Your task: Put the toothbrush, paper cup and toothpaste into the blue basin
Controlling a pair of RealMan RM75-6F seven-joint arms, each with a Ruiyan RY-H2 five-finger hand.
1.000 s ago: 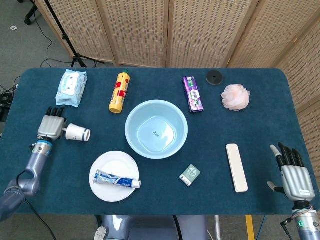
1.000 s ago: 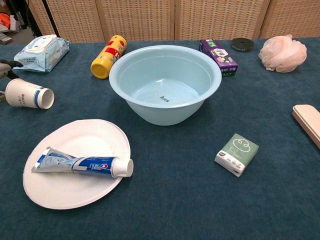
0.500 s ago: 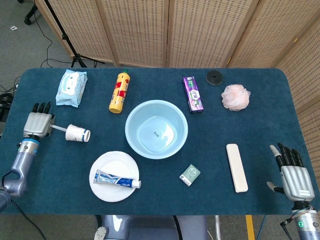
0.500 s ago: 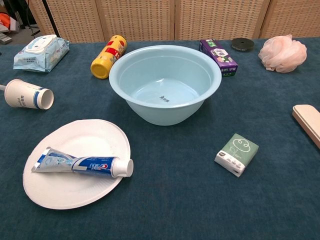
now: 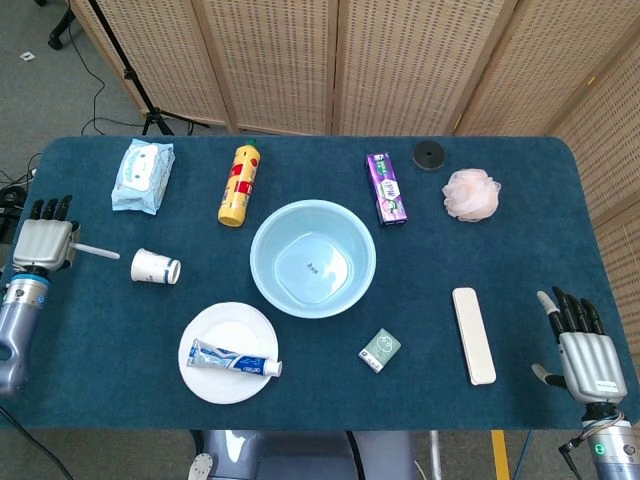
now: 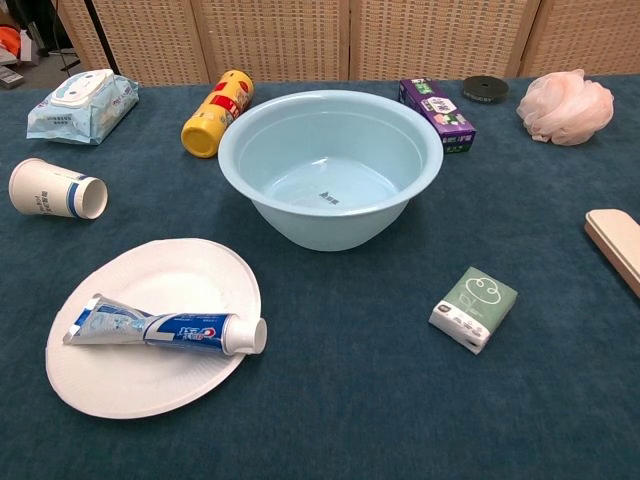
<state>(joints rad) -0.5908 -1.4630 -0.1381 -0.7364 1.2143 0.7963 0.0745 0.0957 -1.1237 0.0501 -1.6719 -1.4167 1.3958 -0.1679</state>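
- Head view: the left hand [image 5: 42, 243] sits at the table's [image 5: 560, 200] left edge, fingers closed on the toothbrush [image 5: 95, 251], whose white shaft points right toward the paper cup [image 5: 155, 268].
- The cup lies on its side, mouth to the right, with bare cloth between it and the blue basin [image 5: 313, 258] at the centre.
- The toothpaste [image 5: 236, 358] lies across a white plate [image 5: 205, 385] near the front edge, just left of the basin.
- The right hand [image 5: 582, 345] rests at the front right corner, fingers spread and holding nothing, with open cloth between it and a white case [image 5: 473, 334].
- Since a second ago, the left hand has drawn back from the cup to the edge, pulling the toothbrush clear of it.
- Chest view: neither hand shows; the cup [image 6: 56, 189] lies far left, apart from the basin [image 6: 330, 165], and the toothpaste [image 6: 165, 327] lies on the plate [image 6: 190, 270] in front.
- The left hand seen beside the cup a second ago is gone from this view.
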